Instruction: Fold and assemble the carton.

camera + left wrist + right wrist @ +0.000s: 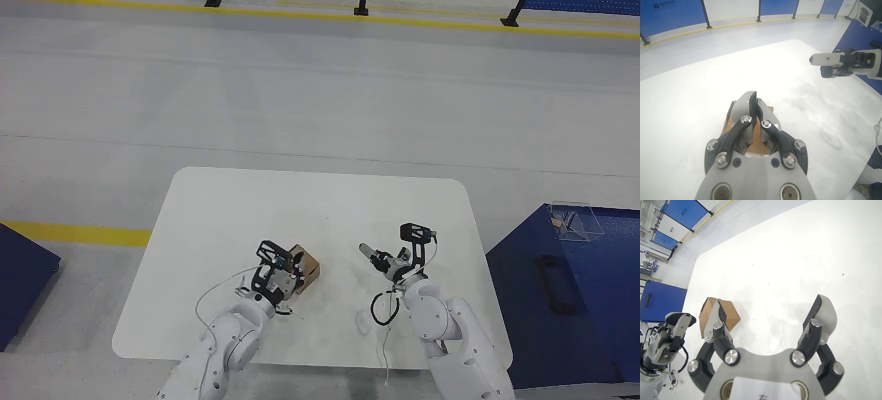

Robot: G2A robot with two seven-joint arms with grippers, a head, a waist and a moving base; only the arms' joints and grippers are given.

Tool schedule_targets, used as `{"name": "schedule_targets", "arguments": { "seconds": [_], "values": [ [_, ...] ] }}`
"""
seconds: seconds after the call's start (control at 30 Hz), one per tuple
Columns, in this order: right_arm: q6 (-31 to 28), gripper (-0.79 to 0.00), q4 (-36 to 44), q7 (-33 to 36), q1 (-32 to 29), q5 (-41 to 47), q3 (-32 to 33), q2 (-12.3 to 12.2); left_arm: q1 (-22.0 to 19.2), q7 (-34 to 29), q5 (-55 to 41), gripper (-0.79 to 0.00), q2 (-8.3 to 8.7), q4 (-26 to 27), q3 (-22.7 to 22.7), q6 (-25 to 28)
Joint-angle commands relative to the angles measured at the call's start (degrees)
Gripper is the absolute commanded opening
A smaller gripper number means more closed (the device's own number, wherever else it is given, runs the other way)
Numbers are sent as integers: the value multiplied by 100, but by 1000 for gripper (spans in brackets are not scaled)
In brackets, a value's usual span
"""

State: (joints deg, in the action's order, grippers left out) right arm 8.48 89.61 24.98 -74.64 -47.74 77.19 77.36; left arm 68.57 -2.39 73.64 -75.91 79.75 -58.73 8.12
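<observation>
Nearest to us, the left gripper [755, 97] has its two smooth grey metal fingers pressed together. Their ribbed black pads [753, 106] sit face to face, and we see nothing between them. It hangs over the near side of the carton [732, 313]; we cannot tell whether it touches the cardboard.

The right gripper [768, 300] is level with it and well apart from the carton. Its fingers are spread wide above bare tabletop, rounded grey shells backing the grooved black pads [811, 311], each on curved black links with shiny round bolts.

The carton is small, of matt brown cardboard, with flat angular faces meeting at sharp creases and a darker shaded panel on one side. It rests on the near half of the table [320, 200], left of the middle.

The table is a smooth white slab with rounded corners. To its right stands a boxy blue cabinet [575, 300]. Beyond lies pale grey floor with a yellow line [80, 234], then perforated blue panels [674, 17] on black posts.
</observation>
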Motion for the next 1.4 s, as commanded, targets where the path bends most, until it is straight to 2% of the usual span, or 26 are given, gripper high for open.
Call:
{"name": "schedule_targets", "arguments": {
  "seconds": [0.0, 0.2, 0.4, 0.6, 0.8, 0.93, 1.17, 1.2, 1.23, 1.27, 1.33, 1.37],
  "values": [
    [0, 0, 0, 0, 0, 0, 0, 0, -55, -223, 115, -785, -14, -110, 46, -125],
    [0, 0, 0, 0, 0, 0, 0, 0, -1, 369, -119, -785, -48, 17, -19, -154],
    [0, 0, 0, 0, 0, 0, 0, 0, -80, -113, 148, -785, -64, -226, 69, -252],
    [0, 0, 0, 0, 0, 0, 0, 0, 12, 454, -238, -785, -89, -44, -68, -202],
    [0, 0, 0, 0, 0, 0, 0, 0, -83, -3, 139, -785, -100, -308, 52, -238],
    [0, 0, 0, 0, 0, 0, 0, 0, -26, 661, -194, -785, -123, -99, -58, -172],
    [0, 0, 0, 0, 0, 0, 0, 0, 492, 1766, -440, -785, -38, 447, -460, 292],
    [0, 0, 0, 0, 0, 0, 0, 0, 514, 1807, -449, 0, -35, 458, -479, 305],
    [0, 0, 0, 0, 0, 0, 0, 0, 514, 1807, -449, 0, -35, 458, -479, 305],
    [0, 0, 0, 0, 0, 0, 0, 0, 515, 1808, -448, -780, -34, 460, -479, 308],
    [0, 0, 0, 0, 0, 0, 0, 0, 520, 1820, -450, -761, -34, 463, -483, 312],
    [0, 0, 0, 0, 0, 0, 0, 0, 516, 1812, -450, -693, -34, 459, -480, 308]
  ]
}}
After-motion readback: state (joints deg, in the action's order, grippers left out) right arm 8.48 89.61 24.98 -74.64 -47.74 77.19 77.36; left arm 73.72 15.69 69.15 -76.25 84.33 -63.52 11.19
